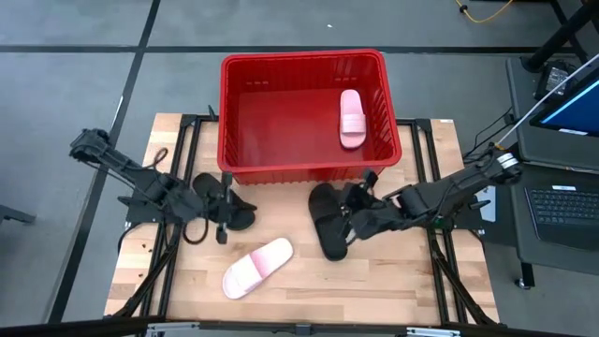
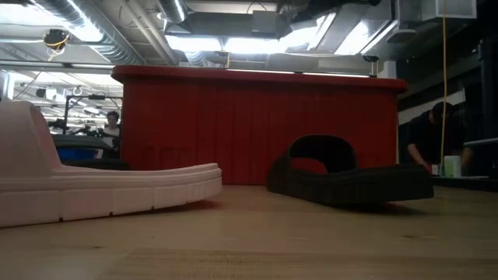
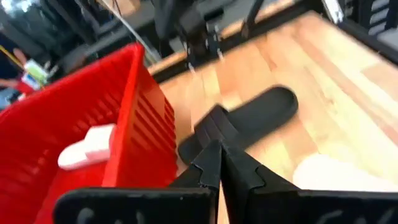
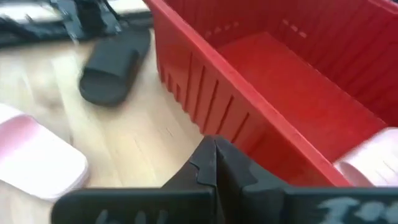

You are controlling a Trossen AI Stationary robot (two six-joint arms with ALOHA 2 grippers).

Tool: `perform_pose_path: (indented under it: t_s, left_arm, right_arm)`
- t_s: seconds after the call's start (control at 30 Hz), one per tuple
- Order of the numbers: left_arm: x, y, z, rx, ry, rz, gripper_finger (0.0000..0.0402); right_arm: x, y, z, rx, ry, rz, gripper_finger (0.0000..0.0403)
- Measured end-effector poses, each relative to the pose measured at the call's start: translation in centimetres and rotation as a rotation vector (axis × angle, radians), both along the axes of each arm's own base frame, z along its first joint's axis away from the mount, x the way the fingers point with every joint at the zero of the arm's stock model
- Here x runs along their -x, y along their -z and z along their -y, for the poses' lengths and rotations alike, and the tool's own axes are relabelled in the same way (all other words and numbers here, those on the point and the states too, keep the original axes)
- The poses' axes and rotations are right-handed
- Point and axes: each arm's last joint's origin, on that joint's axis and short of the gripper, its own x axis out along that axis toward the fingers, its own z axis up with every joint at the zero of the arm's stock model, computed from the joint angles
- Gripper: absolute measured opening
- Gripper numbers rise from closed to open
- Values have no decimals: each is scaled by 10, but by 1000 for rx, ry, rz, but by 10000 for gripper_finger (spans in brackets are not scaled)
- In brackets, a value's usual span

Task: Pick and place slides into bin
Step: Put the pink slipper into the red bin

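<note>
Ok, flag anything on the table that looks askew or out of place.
Nothing damaged or spilled. One pink slide lies in the red bin; the other pink slide lies slanted on the table, and the two black slides sit outside the bin at differing angles.

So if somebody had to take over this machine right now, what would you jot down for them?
Left gripper: jaws shut, empty, over the table beside the left black slide.
Right gripper: jaws shut, empty, next to the right black slide.
Red bin: at the table's far edge.
Done: one pink slide lies inside the bin, near its right wall.
Left: both black slides in front of the bin and the other pink slide, nearer the front edge, still need placing.
</note>
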Motion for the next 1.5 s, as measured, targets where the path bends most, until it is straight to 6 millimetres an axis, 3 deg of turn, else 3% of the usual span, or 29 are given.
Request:
perform_pose_path:
  t_s: [0.17, 0.4, 0.9, 1.07, 1.5]
  left_arm:
    - [-11, 1, 26, 49, -37, -83, 2]
    - [-31, 1, 64, -31, -78, -129, 2]
    - [-43, -1, 126, 140, -89, -362, 2]
    - [-47, 6, 131, 172, -48, -446, 2]
    - [-67, 6, 105, 315, -124, -524, 2]
  right_arm:
    - [14, 3, 6, 18, -55, 48, 0]
    - [27, 3, 12, 47, -96, 22, 1]
    - [26, 3, 10, 93, -168, -21, 1]
    - [26, 3, 10, 106, -176, -28, 1]
    - [26, 4, 8, 52, -234, -40, 1]
